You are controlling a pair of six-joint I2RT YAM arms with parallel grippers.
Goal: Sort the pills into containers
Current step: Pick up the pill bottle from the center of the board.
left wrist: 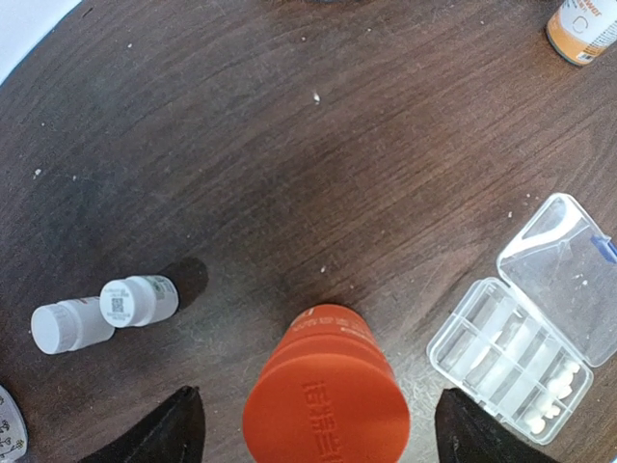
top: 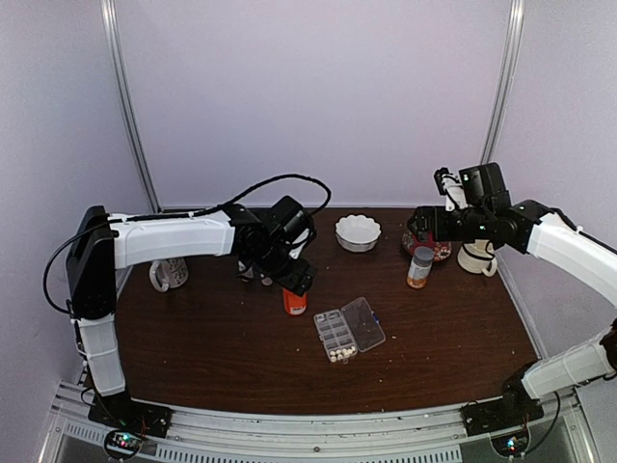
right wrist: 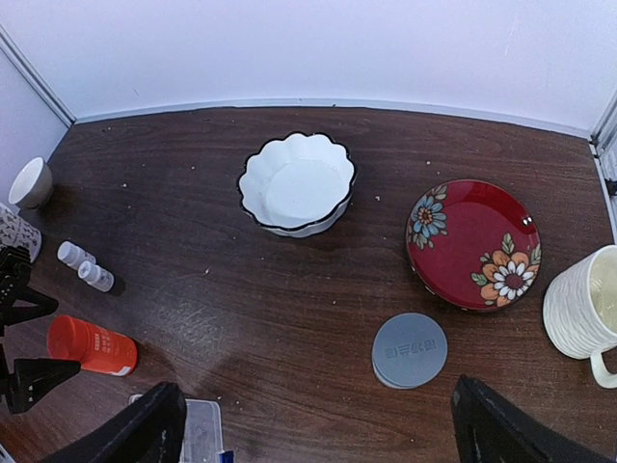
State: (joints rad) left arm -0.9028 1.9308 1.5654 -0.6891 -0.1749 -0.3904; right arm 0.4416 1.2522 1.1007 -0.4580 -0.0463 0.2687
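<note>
Tabletop [top: 193, 357]: dark wood; clear plastic organizer box [top: 348, 329] open, cream-white pills [top: 338, 355] inside.
My left end effector [left wrist: 316, 390]: wide, astride orange plastic bottle [left wrist: 328, 410].
My right end effector [right wrist: 316, 384]: wide, empty.

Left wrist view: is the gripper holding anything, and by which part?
Nothing held. The left gripper has its jaws open either side of the orange bottle, clear of its cap.

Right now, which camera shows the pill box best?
Left wrist: the pill box is close, its lid open, cells distinct, white pills visible in some cells. The top view shows the whole box, but small, with the pills a pale blur. The right wrist catches only a clear corner at its bottom edge.
</note>
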